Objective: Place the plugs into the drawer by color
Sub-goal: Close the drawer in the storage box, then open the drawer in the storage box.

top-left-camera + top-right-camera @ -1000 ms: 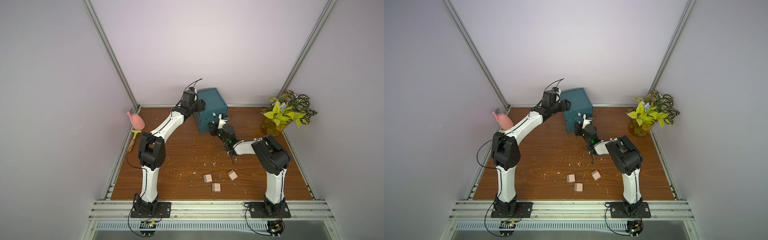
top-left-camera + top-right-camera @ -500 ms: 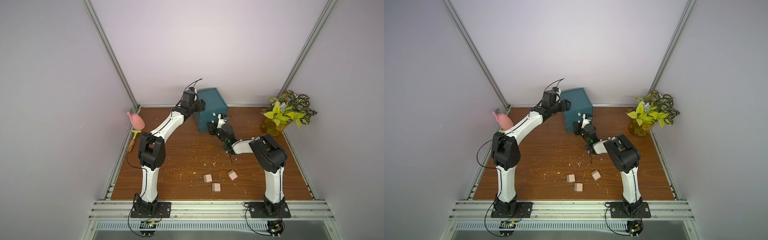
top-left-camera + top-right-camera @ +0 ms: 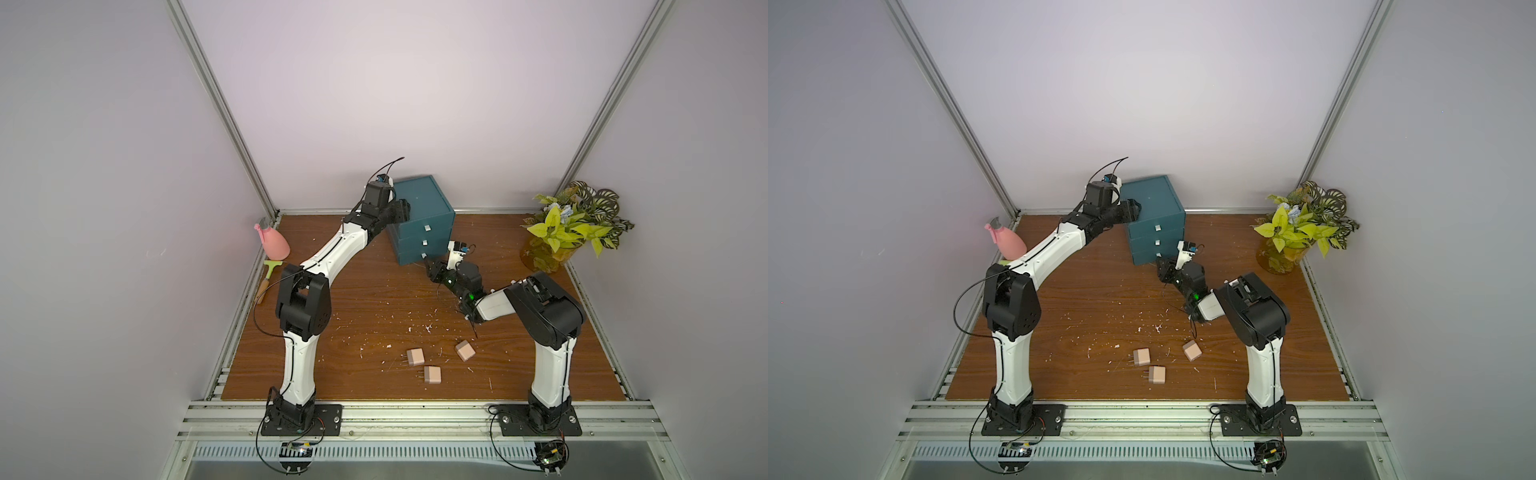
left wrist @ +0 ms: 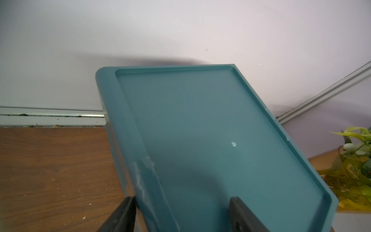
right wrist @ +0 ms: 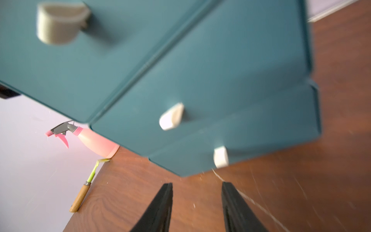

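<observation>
The dark teal drawer chest stands at the back of the table, its three white tab handles facing forward. My left gripper is open and straddles its top left edge: one finger lies against the side wall, the other over the top panel. Low on the table, my right gripper is open and empty, just short of the bottom handle. Three beige-pink plugs lie near the front. No other plugs show.
A pink spray bottle and a wooden-handled brush sit by the left wall. A potted plant fills the back right corner. White crumbs speckle the wooden table.
My right gripper has moved down and drawn back a little from the drawer chest. The left arm and the plugs have not moved.
</observation>
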Action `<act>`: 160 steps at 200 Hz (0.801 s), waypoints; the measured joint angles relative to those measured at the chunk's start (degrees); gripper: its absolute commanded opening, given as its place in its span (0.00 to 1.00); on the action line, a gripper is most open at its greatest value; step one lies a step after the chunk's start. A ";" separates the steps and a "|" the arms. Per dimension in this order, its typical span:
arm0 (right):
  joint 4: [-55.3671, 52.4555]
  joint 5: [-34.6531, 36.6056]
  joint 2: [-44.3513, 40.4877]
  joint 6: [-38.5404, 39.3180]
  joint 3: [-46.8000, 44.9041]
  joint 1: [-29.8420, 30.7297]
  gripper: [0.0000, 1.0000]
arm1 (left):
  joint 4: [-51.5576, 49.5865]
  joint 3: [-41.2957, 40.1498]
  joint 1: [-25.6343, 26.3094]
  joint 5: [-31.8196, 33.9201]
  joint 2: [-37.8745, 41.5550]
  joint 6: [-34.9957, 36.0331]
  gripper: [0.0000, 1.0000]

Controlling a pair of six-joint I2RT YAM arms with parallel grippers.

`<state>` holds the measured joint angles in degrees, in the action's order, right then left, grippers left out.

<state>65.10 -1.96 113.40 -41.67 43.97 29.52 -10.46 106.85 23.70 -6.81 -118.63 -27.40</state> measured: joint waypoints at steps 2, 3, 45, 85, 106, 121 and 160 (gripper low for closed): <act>0.09 -0.11 0.00 -0.31 -0.20 -0.09 0.46 | 0.00 0.00 0.00 0.00 0.00 0.00 0.68; 0.13 -0.11 0.00 -0.42 -0.26 -0.11 0.46 | 0.00 0.00 0.00 0.00 0.00 0.00 0.68; 4.90 -2.86 2.40 -6.93 0.85 -2.10 0.44 | -0.02 0.00 0.00 -0.02 0.00 0.00 0.68; 6.14 -4.39 8.04 -12.07 5.53 -3.04 0.41 | 0.00 0.00 0.00 -0.02 0.00 0.00 0.68; 6.19 -4.94 10.75 -14.10 7.74 -3.08 0.40 | 0.00 0.00 0.00 -0.02 0.00 0.00 0.68; 6.03 -5.55 12.17 -15.43 8.98 -3.08 0.39 | 0.00 0.00 0.00 -0.02 0.00 0.00 0.68; 5.90 -6.25 14.51 -18.08 11.34 -3.08 0.36 | 0.00 0.00 0.00 0.00 0.00 0.00 0.68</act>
<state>71.00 -8.21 127.92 -59.75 55.31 26.44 -10.46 106.85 23.70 -6.81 -118.63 -27.40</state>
